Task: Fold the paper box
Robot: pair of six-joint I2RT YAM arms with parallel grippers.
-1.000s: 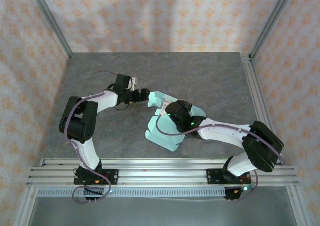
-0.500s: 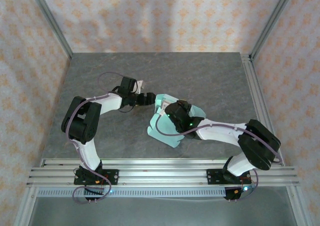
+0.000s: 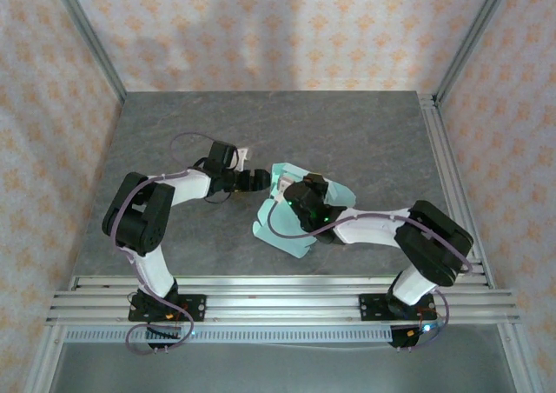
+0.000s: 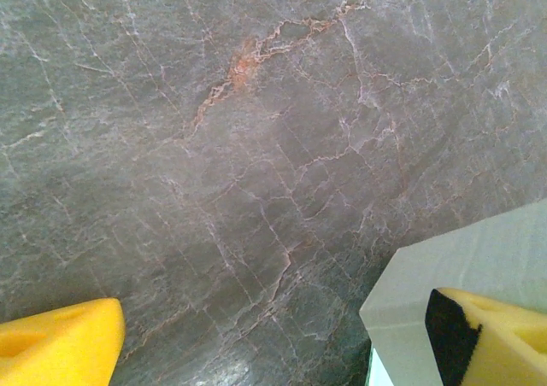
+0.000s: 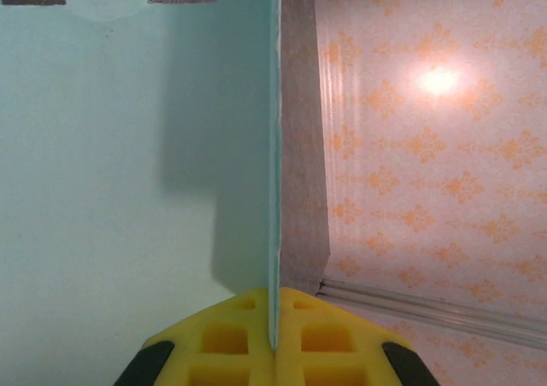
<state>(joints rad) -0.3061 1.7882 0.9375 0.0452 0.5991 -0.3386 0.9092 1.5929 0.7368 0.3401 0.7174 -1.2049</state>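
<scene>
The paper box, pale mint-blue card, lies partly folded near the middle of the grey table, with one panel raised. My right gripper is over it. In the right wrist view the right gripper is shut on the thin edge of an upright panel of the paper box. My left gripper sits at the box's far left corner. In the left wrist view the left gripper is open, and one yellow fingertip lies against a pale corner of the paper box. The other fingertip hangs over bare table.
The table is grey marbled stone. An aluminium rail runs along its right side, and the arms' mounting rails cross the near edge. Patterned walls close in the back and sides.
The left gripper has moved right, up to the box's corner. The right arm has swung a little left with the box, which has shifted and turned slightly.
</scene>
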